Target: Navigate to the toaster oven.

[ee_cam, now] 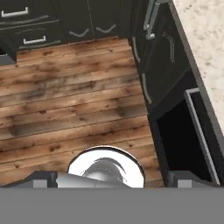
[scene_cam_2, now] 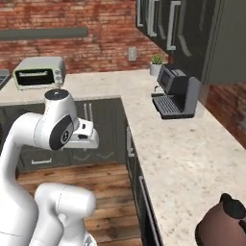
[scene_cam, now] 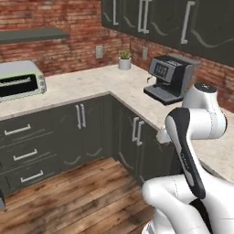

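Note:
The toaster oven [scene_cam: 20,81] is a light-grey box with a dark glass door, standing on the counter against the brick wall at the far left. In the right base view the toaster oven [scene_cam_2: 38,72] sits at the back left, beyond my arm. My arm is folded over the wooden floor, well short of it, with the hand [scene_cam_2: 84,135] pointing down. In the hand view my gripper [ee_cam: 114,180] is open above the floorboards, its fingertips [ee_cam: 41,179] wide apart with nothing between them.
An L-shaped stone counter [scene_cam: 91,82] on dark cabinets [scene_cam: 80,132] wraps the corner. A black coffee machine [scene_cam: 171,77] and a small potted plant [scene_cam: 124,59] stand on it. A brown kettle [scene_cam_2: 226,223] sits near right. Wooden floor [scene_cam: 77,196] lies open toward the left.

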Robot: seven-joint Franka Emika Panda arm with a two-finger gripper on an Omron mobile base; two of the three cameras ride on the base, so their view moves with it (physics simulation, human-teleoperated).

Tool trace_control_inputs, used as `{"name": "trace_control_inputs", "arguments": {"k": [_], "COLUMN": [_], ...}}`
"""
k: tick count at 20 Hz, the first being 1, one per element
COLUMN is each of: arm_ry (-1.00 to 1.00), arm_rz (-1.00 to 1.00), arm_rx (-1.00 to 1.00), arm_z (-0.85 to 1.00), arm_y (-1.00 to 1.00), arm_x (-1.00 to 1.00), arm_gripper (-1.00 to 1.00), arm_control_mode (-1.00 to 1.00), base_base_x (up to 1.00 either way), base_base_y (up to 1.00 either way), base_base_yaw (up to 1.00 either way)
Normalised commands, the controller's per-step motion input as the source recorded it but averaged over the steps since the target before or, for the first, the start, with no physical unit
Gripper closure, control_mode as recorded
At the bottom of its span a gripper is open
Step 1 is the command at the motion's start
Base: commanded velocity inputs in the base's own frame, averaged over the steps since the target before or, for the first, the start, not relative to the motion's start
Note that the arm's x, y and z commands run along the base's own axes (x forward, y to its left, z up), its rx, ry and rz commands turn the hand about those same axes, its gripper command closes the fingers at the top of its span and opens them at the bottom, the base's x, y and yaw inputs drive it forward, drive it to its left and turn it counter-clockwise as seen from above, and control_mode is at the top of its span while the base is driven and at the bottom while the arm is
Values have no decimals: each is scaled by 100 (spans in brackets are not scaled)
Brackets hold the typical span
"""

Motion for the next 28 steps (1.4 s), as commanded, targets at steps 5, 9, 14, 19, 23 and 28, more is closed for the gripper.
{"name": "trace_control_inputs", "arguments": {"k": [5,9,14,19,23,28], "arm_ry": [0,0,0,0,0,0], "arm_rz": [0,0,0,0,0,0], "arm_rx": [0,0,0,0,0,0], "arm_z": [0,0,0,0,0,0], "arm_y": [0,0,0,0,0,0], "arm_x": [0,0,0,0,0,0], "arm_gripper": [-100,-100,-100,-100,-100,-100], "arm_control_mode": [100,100,100,100,100,100], "base_base_x": [72,99,98,90,70,59], "base_base_y": [67,82,98,88,24,1], "base_base_yaw": [45,18,7,7,8,10]}}
